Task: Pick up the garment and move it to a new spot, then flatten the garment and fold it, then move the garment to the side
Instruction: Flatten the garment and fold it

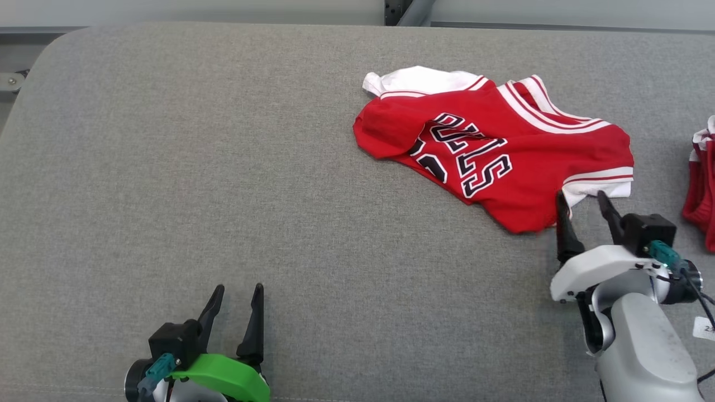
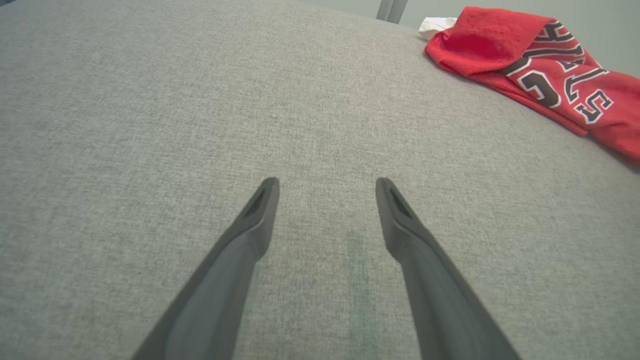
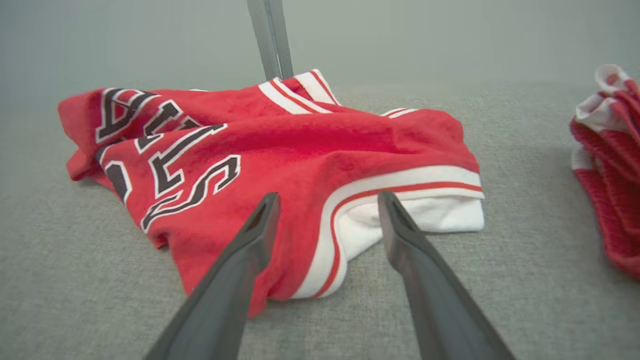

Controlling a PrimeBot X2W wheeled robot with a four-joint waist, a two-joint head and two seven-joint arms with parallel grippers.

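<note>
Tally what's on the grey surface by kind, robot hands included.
Red-and-white cloth items: 2, the lettered jersey and a bunched piece at the right edge.
Robot hands: 2, left hand and right hand, both open.
Total: 4.

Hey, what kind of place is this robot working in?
Likely a lab or test bench for cloth folding, not a home: a broad grey fabric-covered table, a crumpled red jersey on it, another red-and-white garment at the right edge, and a bare metal strut against a plain wall behind.
</note>
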